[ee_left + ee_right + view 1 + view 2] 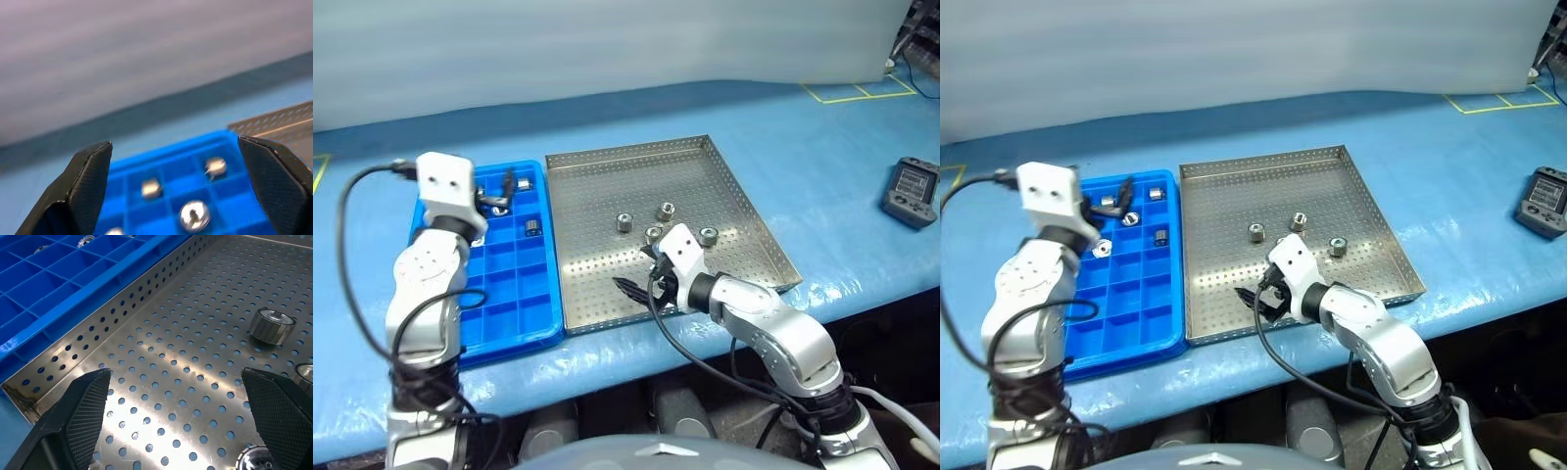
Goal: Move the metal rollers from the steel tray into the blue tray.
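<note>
The steel tray lies at the table's middle with several metal rollers loose on its perforated floor. To its left, touching it, is the blue tray, where several rollers rest in far compartments. My left gripper hovers over the blue tray's far end, open and empty; the left wrist view shows rollers in the cells below it. My right gripper is low over the steel tray's near-left part, open and empty, with rollers just beyond its fingers.
A grey handheld device lies on the blue table cover at the far right. Yellow tape marks sit at the back right corner. The table's front edge runs just below both trays.
</note>
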